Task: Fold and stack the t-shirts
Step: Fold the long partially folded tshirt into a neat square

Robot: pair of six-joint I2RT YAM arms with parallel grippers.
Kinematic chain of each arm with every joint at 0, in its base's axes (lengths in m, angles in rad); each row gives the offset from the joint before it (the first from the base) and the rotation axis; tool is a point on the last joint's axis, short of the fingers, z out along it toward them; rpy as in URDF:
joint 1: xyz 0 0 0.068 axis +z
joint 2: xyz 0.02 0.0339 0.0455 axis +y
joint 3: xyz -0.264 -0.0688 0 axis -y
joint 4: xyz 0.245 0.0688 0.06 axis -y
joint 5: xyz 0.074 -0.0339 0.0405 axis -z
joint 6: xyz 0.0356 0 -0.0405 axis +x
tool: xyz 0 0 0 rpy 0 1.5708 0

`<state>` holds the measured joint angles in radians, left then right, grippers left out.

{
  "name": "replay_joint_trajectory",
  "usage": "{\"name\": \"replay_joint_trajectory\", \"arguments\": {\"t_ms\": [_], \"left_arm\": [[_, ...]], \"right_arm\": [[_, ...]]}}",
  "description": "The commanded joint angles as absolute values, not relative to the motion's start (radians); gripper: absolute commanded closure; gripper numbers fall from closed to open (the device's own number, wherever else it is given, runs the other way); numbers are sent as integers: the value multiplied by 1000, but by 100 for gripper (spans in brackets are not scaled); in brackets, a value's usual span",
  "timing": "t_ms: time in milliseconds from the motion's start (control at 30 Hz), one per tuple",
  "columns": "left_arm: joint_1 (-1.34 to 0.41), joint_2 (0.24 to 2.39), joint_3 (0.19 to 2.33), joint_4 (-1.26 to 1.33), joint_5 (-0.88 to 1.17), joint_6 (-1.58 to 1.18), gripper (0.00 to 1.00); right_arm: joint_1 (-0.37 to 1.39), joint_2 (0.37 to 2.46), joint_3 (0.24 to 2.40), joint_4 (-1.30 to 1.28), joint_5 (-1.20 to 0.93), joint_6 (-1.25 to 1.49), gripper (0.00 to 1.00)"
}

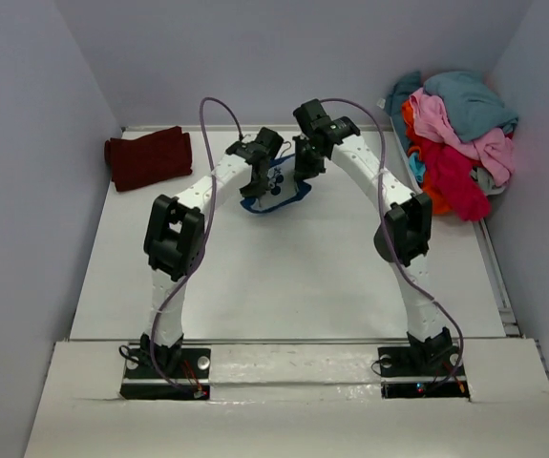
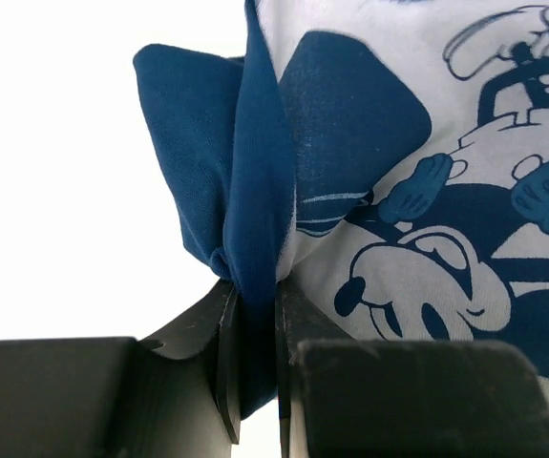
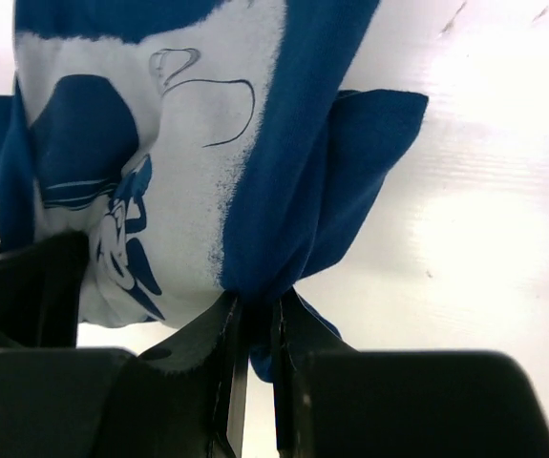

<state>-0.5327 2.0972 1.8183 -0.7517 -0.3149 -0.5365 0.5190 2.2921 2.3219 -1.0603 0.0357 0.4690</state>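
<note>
A white t-shirt (image 1: 276,191) with a navy blue cartoon print and trim lies bunched at the table's far middle, between both arms. My left gripper (image 1: 254,181) is shut on a fold of its blue cloth (image 2: 255,239), which runs down between the jaws. My right gripper (image 1: 303,168) is shut on another bunched blue edge (image 3: 284,229) of the same shirt. A folded dark maroon t-shirt (image 1: 149,157) rests at the far left. Unfolded teal, pink, red and orange t-shirts (image 1: 457,138) are heaped at the far right.
Grey walls close in the table (image 1: 284,277) on the left, back and right. A raised strip (image 1: 496,258) runs along the right edge. Both arm bases (image 1: 164,367) sit on the near ledge.
</note>
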Motion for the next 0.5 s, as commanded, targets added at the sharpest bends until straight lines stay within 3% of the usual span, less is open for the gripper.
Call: {"name": "replay_joint_trajectory", "arguments": {"t_ms": [0, 467], "left_arm": [[-518, 2089, 1942, -830, -439, -564, 94], [-335, 2065, 1961, -810, -571, -640, 94]], "right_arm": [[523, 2359, 2520, -1144, 68, 408, 93], [523, 2479, 2609, -962, 86, 394, 93]]}}
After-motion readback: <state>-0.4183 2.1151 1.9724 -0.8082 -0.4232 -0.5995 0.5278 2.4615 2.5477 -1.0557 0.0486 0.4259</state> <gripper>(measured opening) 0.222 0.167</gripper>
